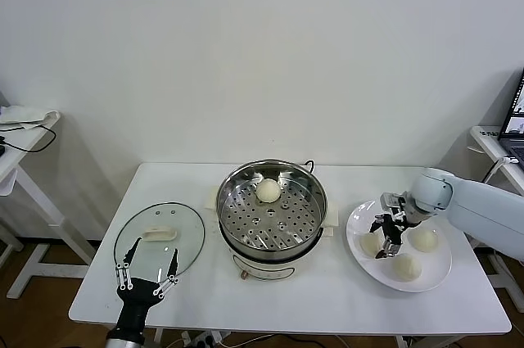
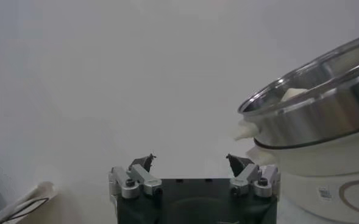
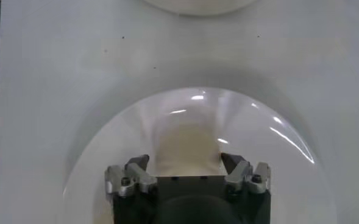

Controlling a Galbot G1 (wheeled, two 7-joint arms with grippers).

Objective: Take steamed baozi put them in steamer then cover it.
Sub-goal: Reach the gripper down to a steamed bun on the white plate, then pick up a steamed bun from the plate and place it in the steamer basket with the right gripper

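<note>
Nearest the head camera, your left gripper hung at the table's front edge, its fingers spread apart and holding nothing, just in front of the glass lid that lay flat on the table to the left of the steamer. You could leave that arm parked for now.

One bun already sat on the perforated tray toward the back of the steamer. Three more buns waited on the white plate to the right.

Your right gripper was down over the plate with its fingers open on either side of the leftmost bun. In the right wrist view that bun sat between the two fingertips, not yet pinched.

To do this grab well, you probably needed to stay centred on the bun, close gently enough not to dent the soft dough, and lift straight up so you cleared the plate rim and the neighbouring buns. Setting it down in an open part of the tray, apart from the first bun, would leave room for the rest before the lid goes on.
</note>
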